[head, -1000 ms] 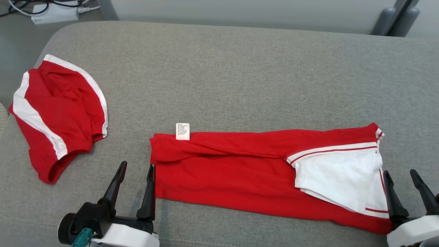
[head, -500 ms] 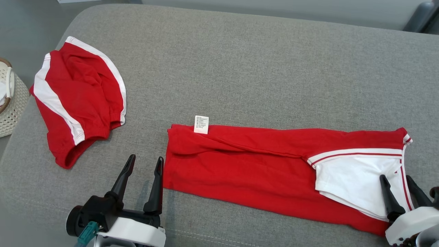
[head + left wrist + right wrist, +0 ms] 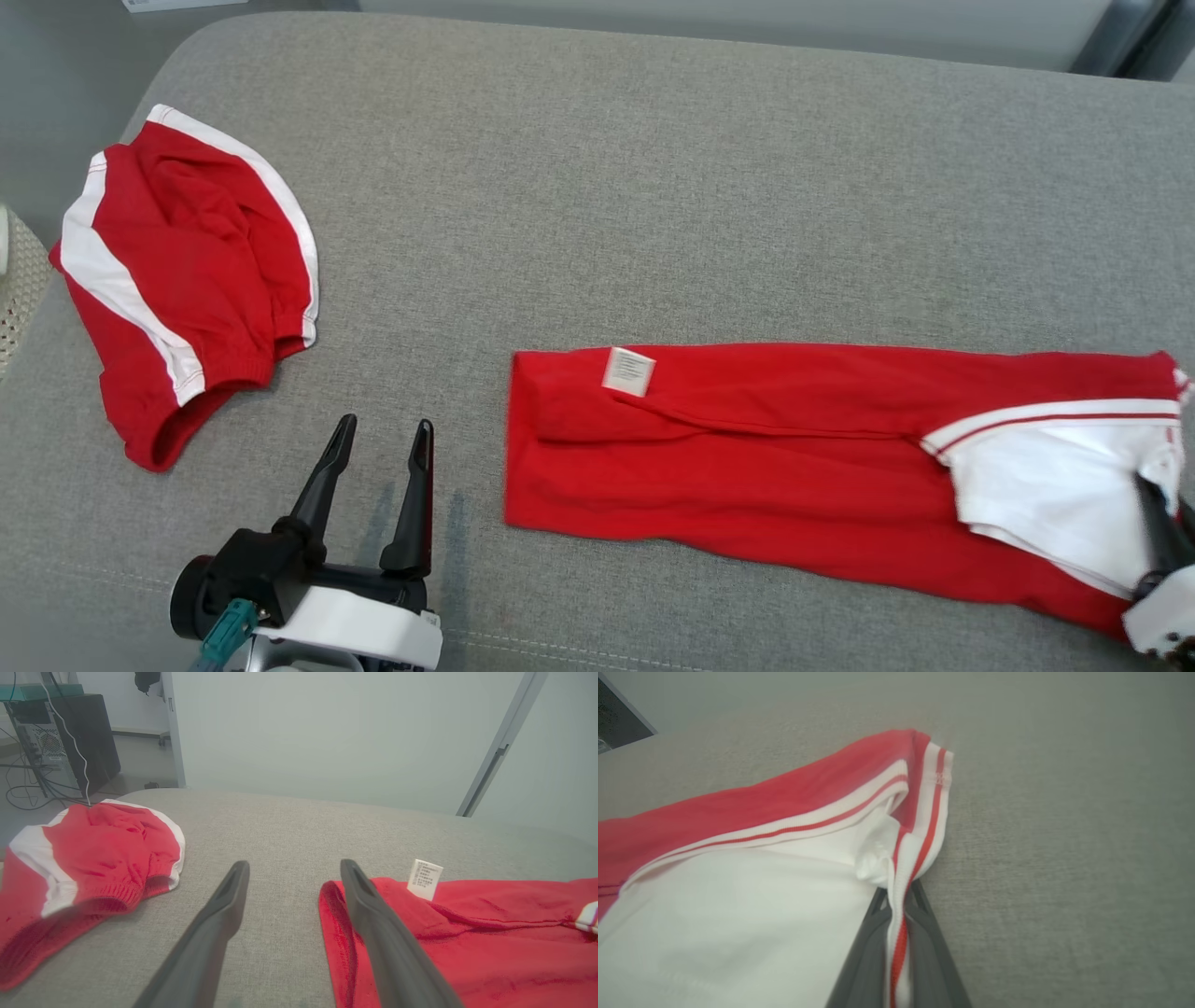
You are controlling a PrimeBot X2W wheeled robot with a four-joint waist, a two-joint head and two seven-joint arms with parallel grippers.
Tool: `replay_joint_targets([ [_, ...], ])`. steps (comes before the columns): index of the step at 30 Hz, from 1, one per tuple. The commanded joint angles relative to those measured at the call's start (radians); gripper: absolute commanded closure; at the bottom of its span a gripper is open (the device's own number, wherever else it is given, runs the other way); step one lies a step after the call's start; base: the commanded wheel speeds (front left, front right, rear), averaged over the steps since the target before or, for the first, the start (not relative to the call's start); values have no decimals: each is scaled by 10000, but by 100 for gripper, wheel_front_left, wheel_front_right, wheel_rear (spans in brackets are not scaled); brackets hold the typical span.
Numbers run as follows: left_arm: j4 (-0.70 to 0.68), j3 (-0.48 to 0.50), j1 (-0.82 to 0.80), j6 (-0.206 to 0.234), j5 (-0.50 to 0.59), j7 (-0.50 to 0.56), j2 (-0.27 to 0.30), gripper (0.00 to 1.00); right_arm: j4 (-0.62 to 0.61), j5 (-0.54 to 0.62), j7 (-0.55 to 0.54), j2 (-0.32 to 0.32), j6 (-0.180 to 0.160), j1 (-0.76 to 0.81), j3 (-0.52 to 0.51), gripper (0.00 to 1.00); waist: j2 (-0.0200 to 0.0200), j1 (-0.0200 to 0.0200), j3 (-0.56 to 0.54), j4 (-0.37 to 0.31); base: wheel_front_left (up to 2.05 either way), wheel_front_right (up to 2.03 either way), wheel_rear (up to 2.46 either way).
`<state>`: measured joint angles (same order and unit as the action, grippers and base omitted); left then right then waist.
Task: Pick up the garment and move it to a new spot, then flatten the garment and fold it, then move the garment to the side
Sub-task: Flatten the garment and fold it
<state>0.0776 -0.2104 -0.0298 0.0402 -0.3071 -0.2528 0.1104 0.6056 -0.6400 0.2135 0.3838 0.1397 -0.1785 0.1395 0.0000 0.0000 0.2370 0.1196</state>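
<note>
Red-and-white shorts (image 3: 187,280) are seen at 10 o'clock on the grey cushion (image 3: 653,187). The left gripper (image 3: 386,425) is held wide at 7 o'clock, just beside the garment (image 3: 747,467), which is laid flat from centre to 4 o'clock. There its striped hem (image 3: 934,793) is clamped by the right gripper (image 3: 899,890).

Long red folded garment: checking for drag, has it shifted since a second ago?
Yes. The long red folded garment slid right: the gap to the crumpled red-and-white shorts has widened, with the right tool shut on its striped end.
</note>
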Motion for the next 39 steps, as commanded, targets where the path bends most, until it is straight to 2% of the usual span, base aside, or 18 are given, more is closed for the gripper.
replay_joint_targets([
  [1, -203, 368, -327, -59, 99, -89, 59, 0, 109, -94, 134, 571, -90, 226, -84, 100, 0, 0, -2, -38, 0, 0, 0],
  [5, -155, 447, -327, -169, 179, -89, 3, 0, 219, -152, 253, 960, -90, 343, -710, 100, 0, 0, -9, -180, 0, 0, 0],
  [8, -101, 482, -339, -272, 249, -89, -65, 0, -2, -238, 256, 987, -90, 276, -917, 100, 0, 0, -20, -306, 0, 0, 0],
  [11, -75, 495, -366, -337, 306, -89, -108, 0, -897, -826, 112, 601, -90, 99, -791, 100, 0, 0, -42, -381, 0, 0, 0],
  [15, -43, 503, -376, -395, 386, -89, -148, 0, -3086, -1606, -653, -197, -90, 106, -169, 100, 0, 0, -85, -503, 0, 0, 0],
  [19, -33, 498, -424, -437, 437, -89, -192, 0, -5159, -1724, -1484, -962, -90, 106, 727, 100, 0, 0, -58, -576, 0, 0, 0],
  [22, -26, 506, -501, -477, 472, -89, -213, 0, -5909, -1550, -2026, -1594, -90, -173, 1473, 100, 0, 0, 7, -585, 0, 0, 0],
  [25, 14, 495, -560, -543, 504, -89, -231, 0, -5915, -1343, -2412, -2283, -90, -590, 2309, 100, 0, 0, 64, -533, 0, 0, 0],
  [29, 85, 445, -656, -619, 558, -89, -264, 0, -5252, -1211, -2388, -2947, -90, -1209, 3127, 100, 0, 0, 158, -363, 0, 0, 0],
  [34, 151, 395, -774, -673, 579, -89, -331, 0, -3966, -1114, -2044, -3233, -90, -1979, 4002, 100, 0, 0, 263, -96, 0, 0, 0],
  [39, 176, 389, -851, -693, 604, -89, -389, 0, -3119, -1525, -1738, -3313, -90, -2496, 4769, 100, 0, 0, 364, 75, 0, 0, 0],
])
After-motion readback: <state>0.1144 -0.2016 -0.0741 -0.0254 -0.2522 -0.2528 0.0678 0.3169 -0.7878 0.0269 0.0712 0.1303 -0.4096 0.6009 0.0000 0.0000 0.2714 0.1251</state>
